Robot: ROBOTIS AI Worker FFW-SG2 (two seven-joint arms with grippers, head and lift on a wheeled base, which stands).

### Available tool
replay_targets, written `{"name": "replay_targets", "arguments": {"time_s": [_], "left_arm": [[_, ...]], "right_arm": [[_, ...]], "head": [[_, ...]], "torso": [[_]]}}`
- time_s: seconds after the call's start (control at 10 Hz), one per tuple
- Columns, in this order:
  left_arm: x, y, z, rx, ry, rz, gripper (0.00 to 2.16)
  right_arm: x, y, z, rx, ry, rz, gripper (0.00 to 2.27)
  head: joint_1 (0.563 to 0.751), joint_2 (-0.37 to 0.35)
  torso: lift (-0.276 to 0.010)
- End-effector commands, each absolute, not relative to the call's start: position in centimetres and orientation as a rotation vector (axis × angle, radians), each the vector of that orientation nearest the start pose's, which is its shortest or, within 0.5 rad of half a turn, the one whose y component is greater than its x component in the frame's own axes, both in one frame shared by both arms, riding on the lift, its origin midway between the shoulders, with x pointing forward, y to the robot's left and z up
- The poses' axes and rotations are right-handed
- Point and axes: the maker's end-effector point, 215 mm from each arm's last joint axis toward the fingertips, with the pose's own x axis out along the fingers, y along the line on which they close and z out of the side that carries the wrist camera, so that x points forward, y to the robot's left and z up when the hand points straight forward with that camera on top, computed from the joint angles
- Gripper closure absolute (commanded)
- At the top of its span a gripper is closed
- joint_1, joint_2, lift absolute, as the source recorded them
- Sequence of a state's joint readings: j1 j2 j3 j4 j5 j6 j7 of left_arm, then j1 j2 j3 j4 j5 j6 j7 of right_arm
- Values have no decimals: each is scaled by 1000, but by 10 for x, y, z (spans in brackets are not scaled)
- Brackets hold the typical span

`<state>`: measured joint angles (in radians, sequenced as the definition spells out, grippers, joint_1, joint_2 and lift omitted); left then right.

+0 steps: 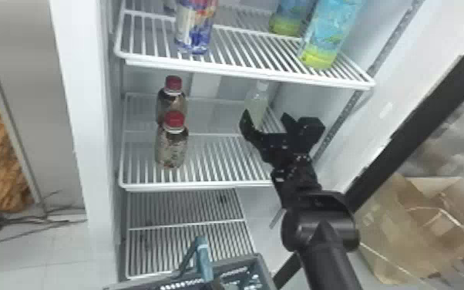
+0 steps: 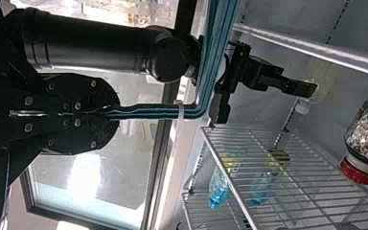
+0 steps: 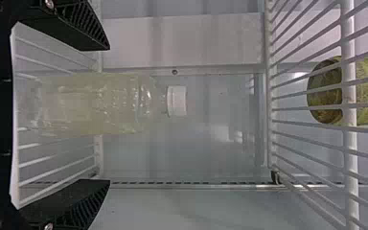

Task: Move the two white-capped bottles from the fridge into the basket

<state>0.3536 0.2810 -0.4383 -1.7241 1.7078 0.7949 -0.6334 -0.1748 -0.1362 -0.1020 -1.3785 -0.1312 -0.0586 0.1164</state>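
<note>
On the middle fridge shelf, my right gripper (image 1: 265, 115) is in front of a white-capped bottle (image 1: 259, 101) of pale liquid. The right wrist view has this upright bottle (image 3: 96, 103) between the spread fingers of my right gripper (image 3: 109, 115), with space on both sides and its white cap (image 3: 177, 101) beyond the tips. A grey basket (image 1: 263, 270) with a teal handle (image 1: 204, 256) stands low before the fridge. In the left wrist view, my left gripper (image 2: 117, 114) is shut on the teal handle (image 2: 158, 111). The basket's contents cannot be made out.
Two red-capped bottles (image 1: 171, 148) stand at the left of the same shelf. Above them, the upper wire shelf (image 1: 242, 73) carries a blue-and-white bottle (image 1: 195, 27) and blue-yellow bottles (image 1: 329, 34). The open door's black edge (image 1: 408, 127) slants along the right.
</note>
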Motion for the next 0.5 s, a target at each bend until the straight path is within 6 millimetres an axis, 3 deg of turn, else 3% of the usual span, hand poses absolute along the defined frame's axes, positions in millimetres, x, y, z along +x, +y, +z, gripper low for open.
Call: {"name": "replay_targets", "arguments": {"time_s": [0.0, 0.4], "left_arm": [[246, -70, -319, -1829, 757, -1181, 1119], [245, -73, -319, -1822, 763, -1190, 1119]], "right_arm": [[654, -324, -306, 0, -58, -10, 82], [686, -315, -303, -33, -39, 12, 87]], "head": [[695, -350], [695, -350]], "torso": [[-260], [-260]]}}
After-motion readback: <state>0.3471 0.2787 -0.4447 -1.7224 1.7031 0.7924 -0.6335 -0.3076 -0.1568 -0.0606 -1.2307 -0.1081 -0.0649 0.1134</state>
